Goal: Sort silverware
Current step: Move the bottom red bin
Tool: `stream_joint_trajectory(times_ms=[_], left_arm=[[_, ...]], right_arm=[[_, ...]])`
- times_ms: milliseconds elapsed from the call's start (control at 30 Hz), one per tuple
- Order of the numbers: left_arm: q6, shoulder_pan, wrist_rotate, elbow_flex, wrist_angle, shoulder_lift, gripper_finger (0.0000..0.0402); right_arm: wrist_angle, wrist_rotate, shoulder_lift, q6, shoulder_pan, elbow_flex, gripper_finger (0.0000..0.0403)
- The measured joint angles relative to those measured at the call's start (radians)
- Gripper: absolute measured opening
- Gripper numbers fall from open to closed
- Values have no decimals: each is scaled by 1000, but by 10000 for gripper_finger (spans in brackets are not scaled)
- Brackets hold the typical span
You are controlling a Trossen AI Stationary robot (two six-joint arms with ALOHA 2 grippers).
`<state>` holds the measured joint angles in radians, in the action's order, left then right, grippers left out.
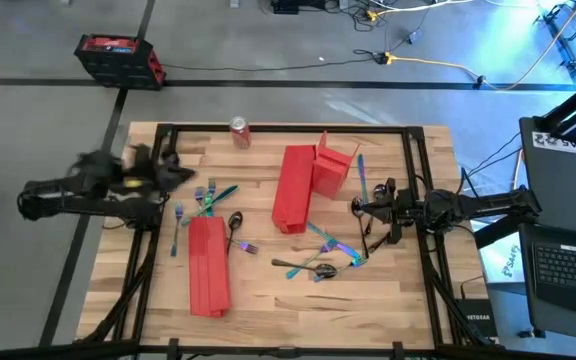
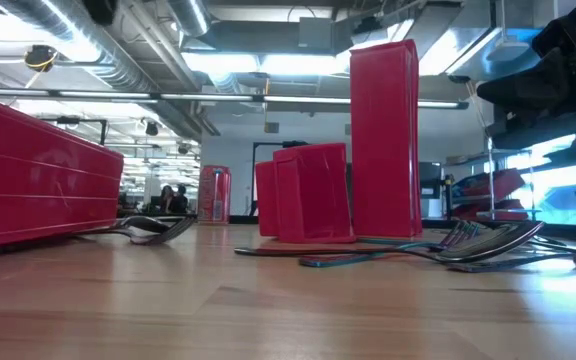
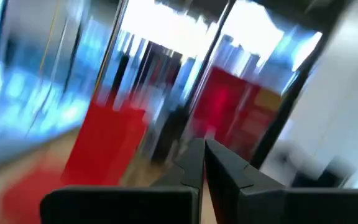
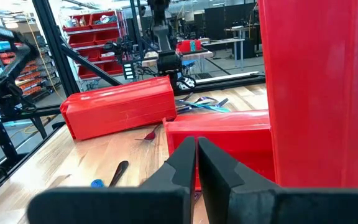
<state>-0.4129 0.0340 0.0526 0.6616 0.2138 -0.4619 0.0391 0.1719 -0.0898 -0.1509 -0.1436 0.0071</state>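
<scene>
Iridescent silverware [image 1: 320,262] lies scattered on the table while both pincers, left [image 1: 186,175] and right [image 1: 360,207], are closed empty.

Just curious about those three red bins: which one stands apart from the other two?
The long red bin lying flat by the left arm stands alone; the other two bins sit touching mid-table.
</scene>
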Motion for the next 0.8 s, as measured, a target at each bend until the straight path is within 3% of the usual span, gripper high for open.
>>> stream_joint_trajectory(times_ms=[67, 200, 333, 500, 667, 800], left_arm=[[-22, -22, -29, 86, 141, -109, 0], [84, -137, -200, 284, 379, -252, 0], [33, -277, -58, 432, 770, -307, 0], [-300, -453, -19, 448, 1073, -317, 0], [-590, -634, -52, 328, 1150, -370, 0], [-658, -745, -70, 199, 926, -407, 0]], right_arm=[[0, 0, 0, 0, 0, 0, 0], [0, 0, 0, 0, 0, 0, 0], [0, 0, 0, 0, 0, 0, 0], [0, 0, 0, 0, 0, 0, 0], [0, 0, 0, 0, 0, 0, 0], [0, 0, 0, 0, 0, 0, 0]])
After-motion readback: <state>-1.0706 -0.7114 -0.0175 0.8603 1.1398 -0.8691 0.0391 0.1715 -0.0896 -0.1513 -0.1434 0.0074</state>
